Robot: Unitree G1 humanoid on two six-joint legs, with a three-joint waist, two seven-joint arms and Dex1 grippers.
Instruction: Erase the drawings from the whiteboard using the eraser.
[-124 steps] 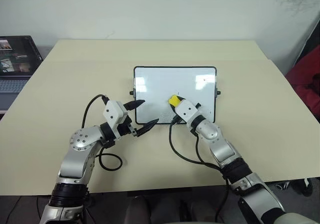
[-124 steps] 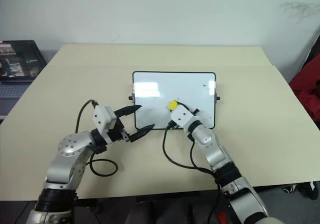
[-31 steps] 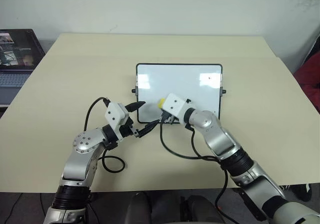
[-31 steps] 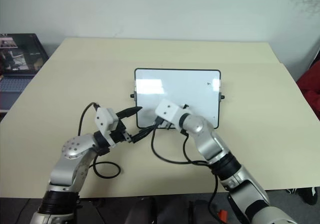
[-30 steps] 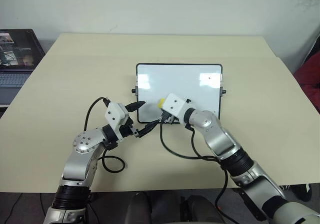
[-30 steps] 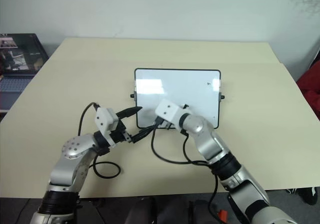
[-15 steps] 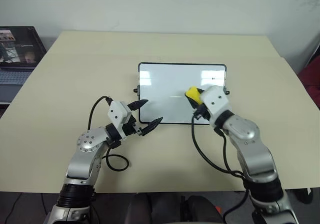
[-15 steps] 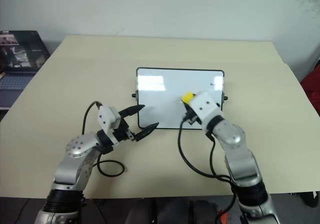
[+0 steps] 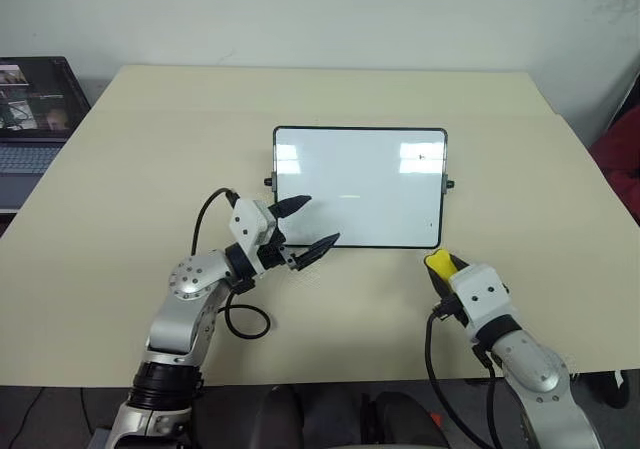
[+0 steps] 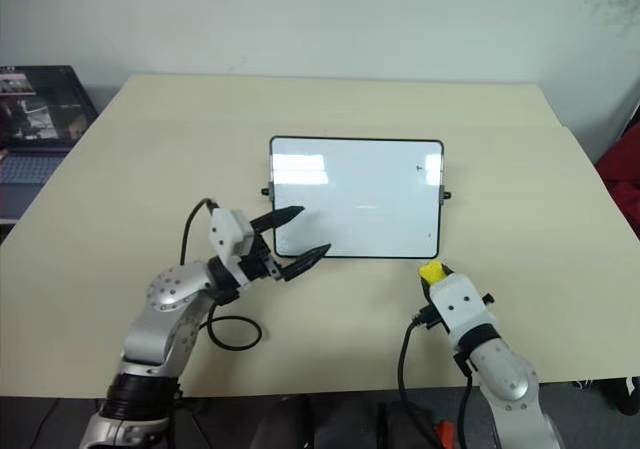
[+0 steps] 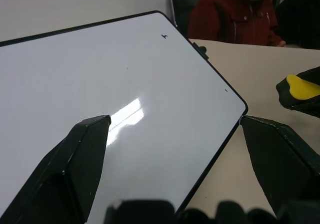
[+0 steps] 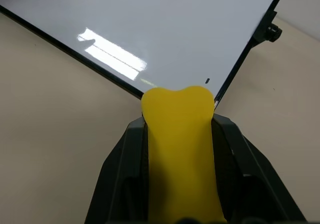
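While the eraser [image 12: 179, 149] is clamped lengthwise between the closed black fingers of the right gripper [image 10: 434, 272], its yellow end sticks out past the fingertips and is held just off the near right corner of the whiteboard [image 9: 360, 184], above the bare table [image 9: 150, 149]. Judged from its look, the eraser is a light, slightly yielding block, best gripped by its long sides, as it is now, with the dark face left free for wiping. The left gripper [image 9: 312, 225] is spread wide and empty, with its fingertips at the board's near left corner. The board looks stiff, glossy and liable to slide, so steadying at its frame seems wise. No drawings can be made out; only tiny dark specks are seen near the far right and near right corners.
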